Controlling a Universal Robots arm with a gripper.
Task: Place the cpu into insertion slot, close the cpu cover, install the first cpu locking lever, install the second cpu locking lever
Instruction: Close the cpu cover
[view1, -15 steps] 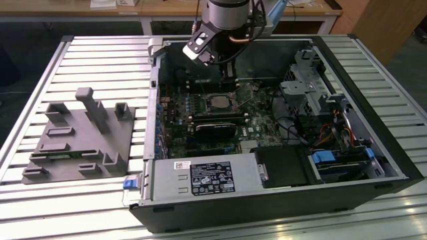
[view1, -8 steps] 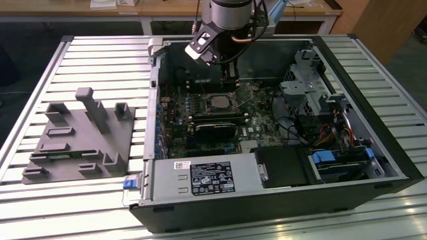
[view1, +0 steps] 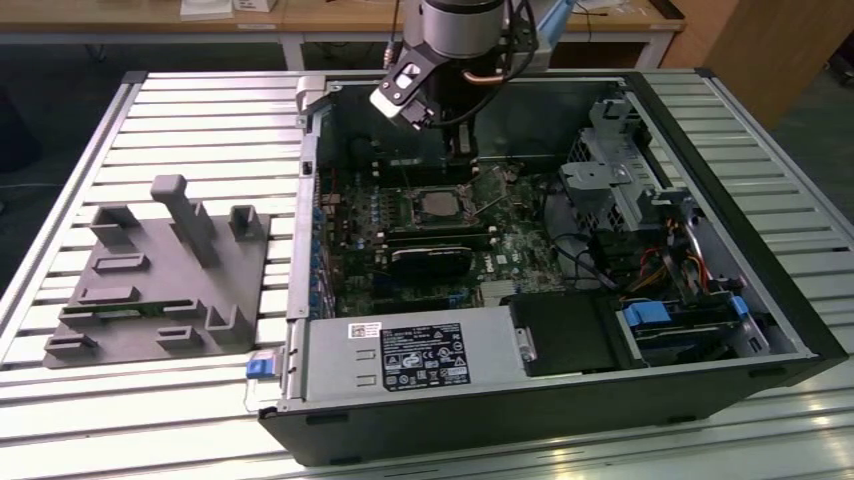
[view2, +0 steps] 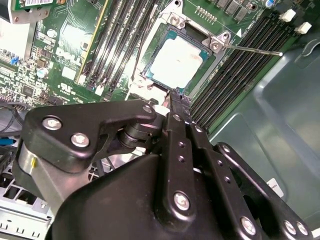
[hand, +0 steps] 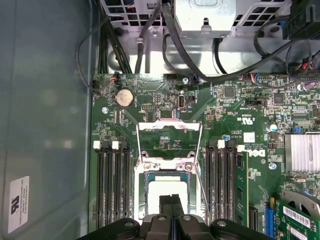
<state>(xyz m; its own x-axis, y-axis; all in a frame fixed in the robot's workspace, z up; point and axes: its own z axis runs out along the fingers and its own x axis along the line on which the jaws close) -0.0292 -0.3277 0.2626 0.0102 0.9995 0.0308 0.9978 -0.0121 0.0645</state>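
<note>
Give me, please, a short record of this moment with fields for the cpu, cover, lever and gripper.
cpu: lies in the socket, top bare
cpu cover: open, tilted back from the socket
locking lever: unlatched, sticks out beside the socket
gripper: shut, holds nothing, tips in the air above the cpu, not touching it

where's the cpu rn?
The cpu sits in the socket on the motherboard, between the memory slot banks in both wrist views, the claw in the air above it.
</note>
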